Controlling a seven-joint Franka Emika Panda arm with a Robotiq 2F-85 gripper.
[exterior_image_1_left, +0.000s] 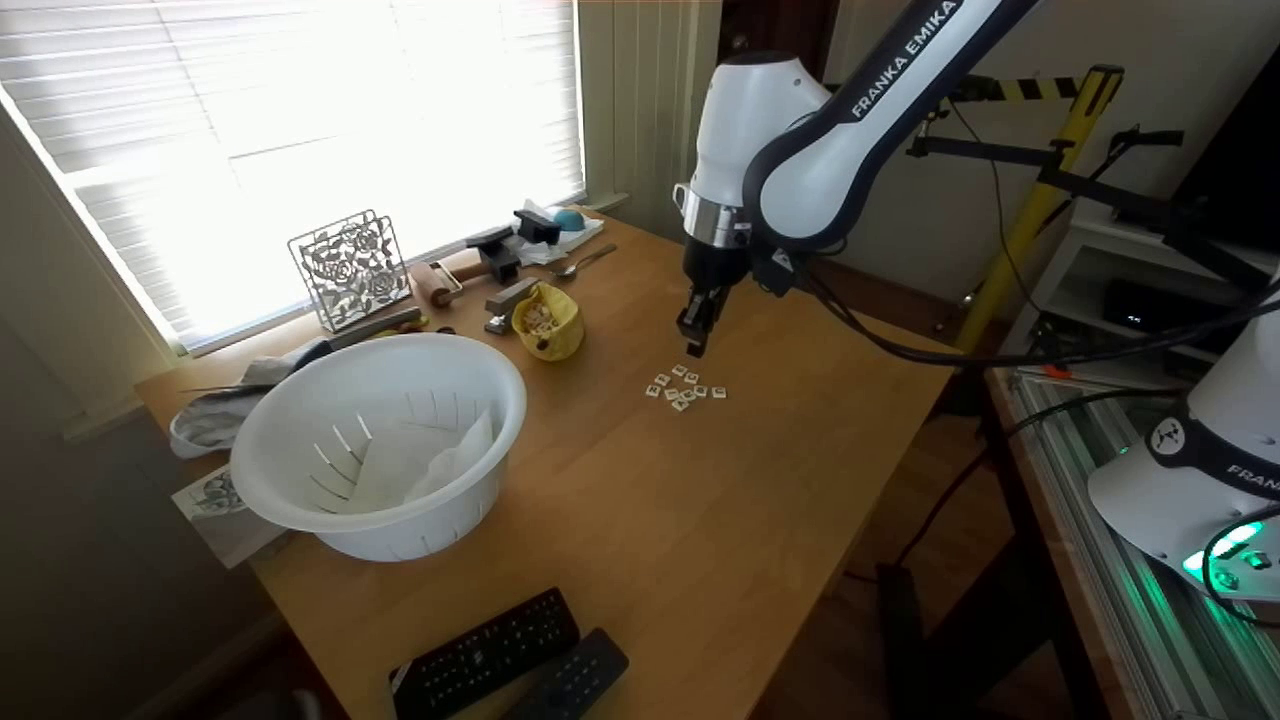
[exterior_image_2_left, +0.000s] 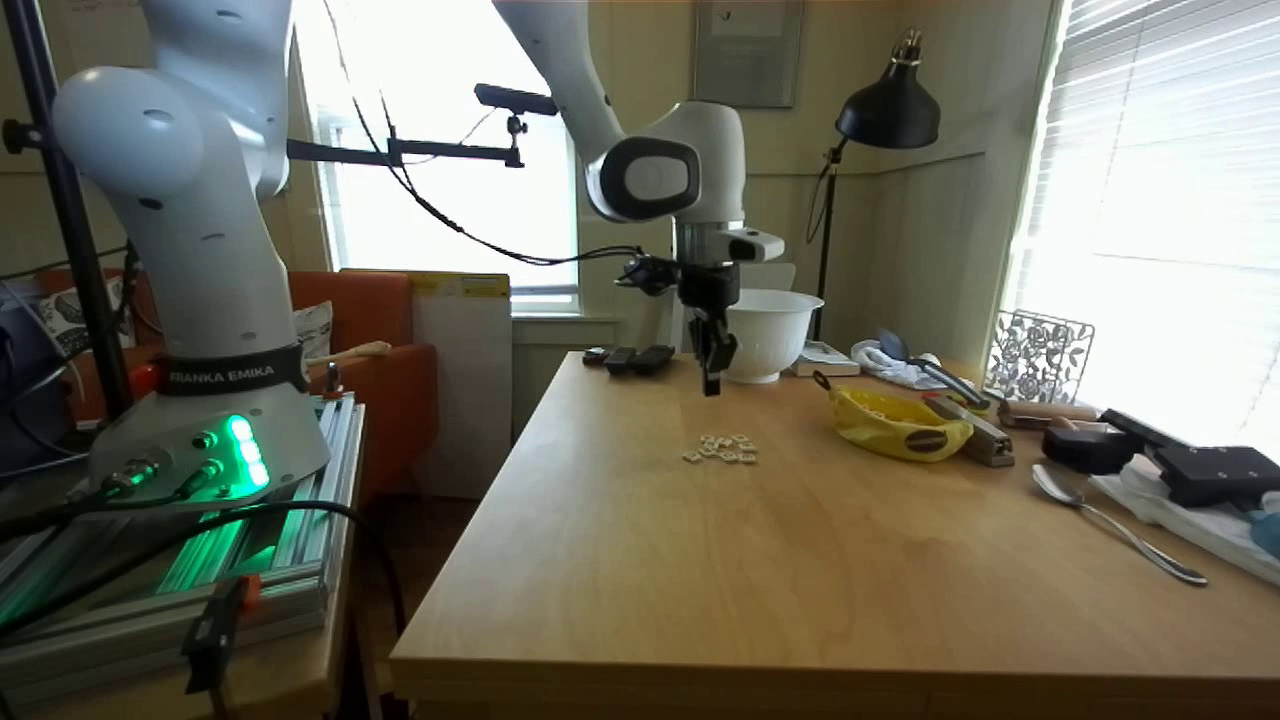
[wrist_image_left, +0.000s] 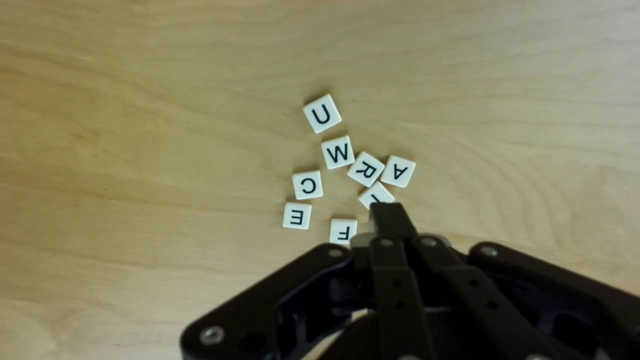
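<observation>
Exterior view: above a wooden table (exterior_image_1_left: 640, 530), the white arm (exterior_image_1_left: 850, 150) sloped in from 1 o'clock and bent sharply, its end section hanging nearly vertical. Toward 8 o'clock from that section stood a white bowl (exterior_image_1_left: 430, 530). The black gripper (exterior_image_1_left: 695, 342) pointed down above the table, jaws together with nothing visible between them. At 9 o'clock from the gripper sat a yellow pouch (exterior_image_1_left: 560, 340). Nearest, letter tiles (wrist_image_left: 366, 169) lay on the table at 6 o'clock; the wrist view placed them mostly between 9 and 12.

Home, orange upholstered seat (exterior_image_2_left: 400, 410), cushion (exterior_image_2_left: 315, 325), window blinds (exterior_image_2_left: 1150, 200), lamp (exterior_image_2_left: 890, 108)
</observation>
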